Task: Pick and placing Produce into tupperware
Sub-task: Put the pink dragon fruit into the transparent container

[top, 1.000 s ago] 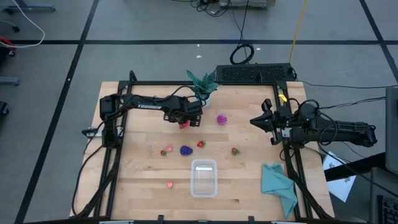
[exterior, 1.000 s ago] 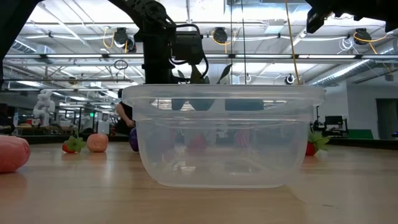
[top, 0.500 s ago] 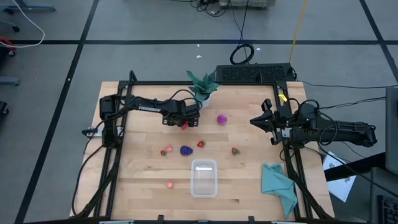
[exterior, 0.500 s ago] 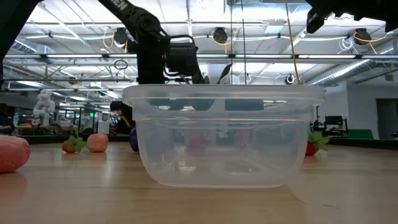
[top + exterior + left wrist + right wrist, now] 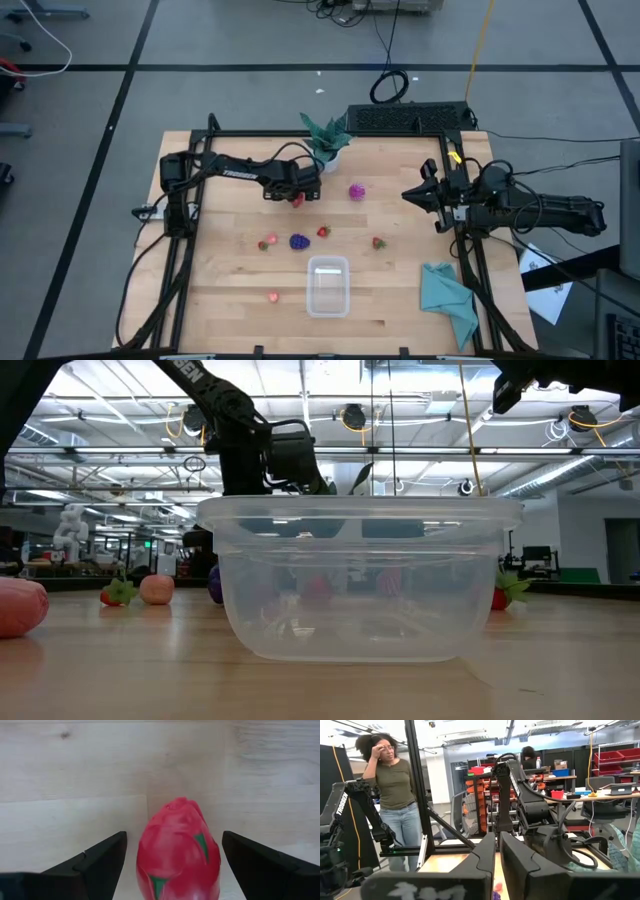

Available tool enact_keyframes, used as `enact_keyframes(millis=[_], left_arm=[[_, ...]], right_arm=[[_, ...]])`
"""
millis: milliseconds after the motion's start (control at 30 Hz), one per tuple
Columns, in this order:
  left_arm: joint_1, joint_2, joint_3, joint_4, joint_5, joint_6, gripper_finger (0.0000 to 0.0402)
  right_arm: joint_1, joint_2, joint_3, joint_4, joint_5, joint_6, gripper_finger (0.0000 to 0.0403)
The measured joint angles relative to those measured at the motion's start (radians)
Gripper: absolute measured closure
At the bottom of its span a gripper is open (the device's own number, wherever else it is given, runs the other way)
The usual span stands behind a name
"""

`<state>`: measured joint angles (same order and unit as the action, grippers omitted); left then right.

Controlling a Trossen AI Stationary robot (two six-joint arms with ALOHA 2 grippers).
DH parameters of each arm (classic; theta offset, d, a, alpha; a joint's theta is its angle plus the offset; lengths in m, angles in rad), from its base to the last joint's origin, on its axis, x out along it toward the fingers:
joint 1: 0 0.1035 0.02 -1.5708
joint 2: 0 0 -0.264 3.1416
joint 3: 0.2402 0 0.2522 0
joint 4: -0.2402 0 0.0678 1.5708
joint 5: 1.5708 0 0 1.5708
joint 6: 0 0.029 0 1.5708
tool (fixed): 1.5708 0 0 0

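**Left arm poised over a red fruit, container waiting empty**

The wooden table (image 5: 220,300) carries everything; at its right edge the right arm waits, its right gripper (image 5: 412,195) held off the surface with the jaws pressed together and holding nothing; a teal cloth (image 5: 447,298) lies near the front right corner, and a potted plant (image 5: 325,138) stands at the back.

The tupperware (image 5: 327,285) sits toward the front centre, and appears to have nothing in it yet; in the low view its clear wall (image 5: 360,580) fills the foreground.

The left gripper (image 5: 298,194) is at the back of the table, just beside the plant, directly over a red fruit (image 5: 178,852); its jaws stand wide, one finger (image 5: 95,862) on each side of the fruit with clear gaps both ways; nothing is gripped.

The rest of the produce lies scattered between that gripper and the container: a magenta piece (image 5: 356,191), a dark purple piece (image 5: 299,241), small red ones (image 5: 323,232) (image 5: 378,242) (image 5: 266,243), and a pinkish one (image 5: 273,296) near the front.

The step in hand looks like the grasp itself; to do it well, I would keep the fruit centred between the fingers, come low enough to catch its broad middle rather than the tapered tip, and close gently, since the rounded shape could squirt out sideways.
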<state>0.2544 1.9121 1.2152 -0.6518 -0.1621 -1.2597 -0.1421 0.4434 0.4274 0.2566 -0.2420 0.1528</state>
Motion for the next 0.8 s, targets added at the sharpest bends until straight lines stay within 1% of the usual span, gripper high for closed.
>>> enact_keyframes(millis=[633, 700, 800], left_arm=[[0.001, 0.000, 0.000, 0.000, 0.001, -0.010, 0.0067], [0.001, 0.000, 0.000, -0.001, 0.002, -0.010, 0.0072], [0.001, 0.000, 0.000, 0.000, 0.002, -0.010, 0.0096]], right_arm=[[0.000, 0.000, 0.000, -0.002, 0.000, 0.000, 0.0385], [0.000, 0.000, 0.000, -0.002, 0.000, 0.000, 0.0385], [0.000, 0.000, 0.000, -0.002, 0.000, 0.000, 0.0385]])
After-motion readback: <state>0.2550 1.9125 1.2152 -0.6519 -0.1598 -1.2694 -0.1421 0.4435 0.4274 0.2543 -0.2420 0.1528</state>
